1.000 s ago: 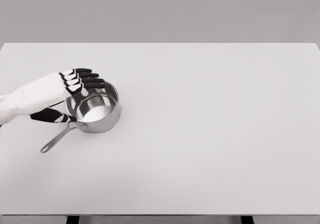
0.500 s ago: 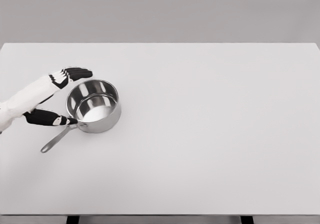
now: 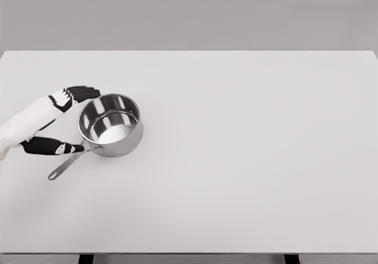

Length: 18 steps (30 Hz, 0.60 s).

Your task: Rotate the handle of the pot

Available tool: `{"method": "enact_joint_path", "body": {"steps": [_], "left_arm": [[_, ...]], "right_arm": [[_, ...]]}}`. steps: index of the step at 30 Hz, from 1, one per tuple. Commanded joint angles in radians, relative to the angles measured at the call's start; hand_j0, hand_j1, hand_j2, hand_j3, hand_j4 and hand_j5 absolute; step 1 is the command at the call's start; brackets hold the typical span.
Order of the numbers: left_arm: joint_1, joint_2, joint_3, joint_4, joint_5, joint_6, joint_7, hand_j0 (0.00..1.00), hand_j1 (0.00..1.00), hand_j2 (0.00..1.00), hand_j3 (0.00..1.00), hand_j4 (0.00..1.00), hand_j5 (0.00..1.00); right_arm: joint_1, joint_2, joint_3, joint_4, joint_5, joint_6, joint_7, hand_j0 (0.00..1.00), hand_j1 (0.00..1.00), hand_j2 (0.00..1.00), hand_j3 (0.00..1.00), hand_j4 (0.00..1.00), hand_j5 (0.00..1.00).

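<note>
Nearest you, the front edge of the broad, plain white surface point(image 3: 236, 205) ran across the bottom of the head view, with two dark supports just showing beneath it. No brand, label or writing could be read on anything in view.

Further in, over the left part of the surface, you had the long, slim grey metal handle point(image 3: 68, 163) of the pot, pointing toward the lower left with its tip clear of the surface.

Just above that, your left hand point(image 3: 56, 122), white with black fingers, came in from the left edge. Its thumb point(image 3: 53, 147) reached toward the root of the handle, its tip close to or touching it; you could not tell which. The other fingers point(image 3: 82, 92) curved loosely just beside the far left of the rim. The hand was spread wide and gripped nothing.

The shiny round stainless steel pot point(image 3: 111, 124) stood upright, open and empty, directly right of the hand.
</note>
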<state>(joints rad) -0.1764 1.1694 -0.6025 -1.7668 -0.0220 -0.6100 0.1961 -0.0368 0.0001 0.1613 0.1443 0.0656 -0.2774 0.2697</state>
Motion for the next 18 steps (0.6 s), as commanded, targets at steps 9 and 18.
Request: {"method": "enact_joint_path", "body": {"steps": [9,18], "left_arm": [[0.017,-0.025,0.012,0.000,-0.078,-0.001,0.002,1.00,1.00,1.00,1.00,1.00,1.00],[0.029,-0.024,0.040,0.001,-0.139,-0.001,-0.003,1.00,1.00,1.00,1.00,1.00,1.00]], "right_arm": [[0.000,0.000,0.000,0.000,0.000,0.000,0.000,1.00,1.00,1.00,1.00,1.00,1.00],[0.000,0.000,0.000,0.000,0.000,0.000,0.000,1.00,1.00,1.00,1.00,1.00,1.00]]}}
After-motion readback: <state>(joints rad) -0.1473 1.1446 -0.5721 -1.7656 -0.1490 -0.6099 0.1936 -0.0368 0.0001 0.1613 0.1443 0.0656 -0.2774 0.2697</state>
